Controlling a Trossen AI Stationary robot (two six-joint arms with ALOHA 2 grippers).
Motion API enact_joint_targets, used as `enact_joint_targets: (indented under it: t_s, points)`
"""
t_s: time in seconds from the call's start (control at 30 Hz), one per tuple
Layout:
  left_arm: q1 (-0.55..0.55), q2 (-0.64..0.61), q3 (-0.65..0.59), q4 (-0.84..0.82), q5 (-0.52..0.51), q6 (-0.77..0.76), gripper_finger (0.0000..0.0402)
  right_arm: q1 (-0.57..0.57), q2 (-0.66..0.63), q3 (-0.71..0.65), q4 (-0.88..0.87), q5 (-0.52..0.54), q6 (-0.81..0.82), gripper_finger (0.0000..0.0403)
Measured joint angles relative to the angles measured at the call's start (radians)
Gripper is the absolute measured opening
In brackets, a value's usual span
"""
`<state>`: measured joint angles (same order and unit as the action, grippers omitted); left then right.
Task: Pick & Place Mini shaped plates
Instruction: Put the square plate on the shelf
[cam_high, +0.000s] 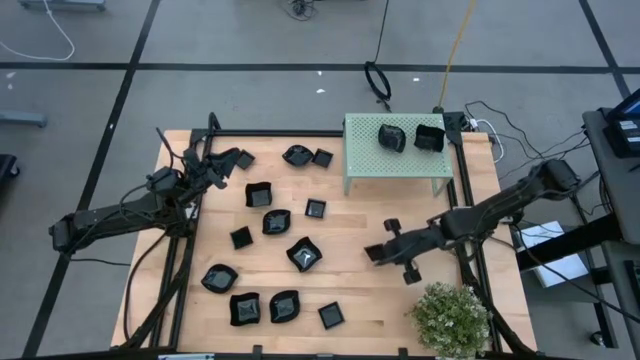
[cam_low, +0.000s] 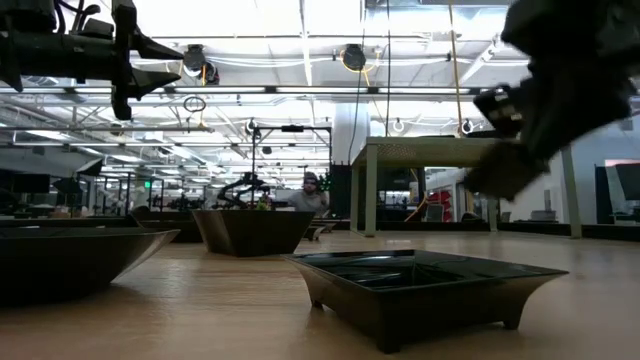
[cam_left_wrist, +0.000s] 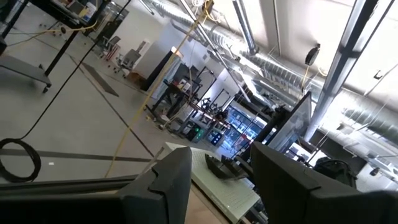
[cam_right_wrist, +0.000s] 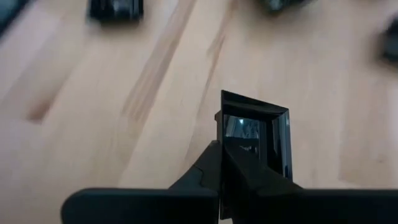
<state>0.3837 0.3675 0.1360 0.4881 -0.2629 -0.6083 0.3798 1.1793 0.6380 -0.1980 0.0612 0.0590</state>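
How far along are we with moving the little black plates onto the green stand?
Done: two plates already sit on the pale green stand. In hand: the right gripper is shut on the rim of a small square plate, lifted above the wood. Left: about a dozen plates remain scattered across the table. The left gripper waits open near the far left corner.

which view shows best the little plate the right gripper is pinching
The right wrist view: the square plate shows at the bottom centre of the frame, its rim clamped between the right gripper fingers. The high view shows only a dark speck at the gripper. The low view is blurred there. The left wrist view misses it.
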Motion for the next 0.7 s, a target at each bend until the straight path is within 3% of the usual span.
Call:
enact_joint_targets:
  t_s: [0.33, 0.6, 0.7]
  points:
    - [0.000, 0.000, 0.000, 0.001, 0.000, 0.000, 0.0170, -0.121, -0.198, 0.043, 0.073, 0.230, -0.100, 0.0001]
    - [0.000, 0.000, 0.000, 0.002, -0.001, 0.000, 0.0170, -0.439, -0.113, 0.254, 0.034, 0.225, -0.301, 0.0001]
    - [0.000, 0.000, 0.000, 0.003, -0.001, 0.001, 0.0170, -0.586, -0.059, 0.288, -0.003, 0.157, -0.338, 0.0000]
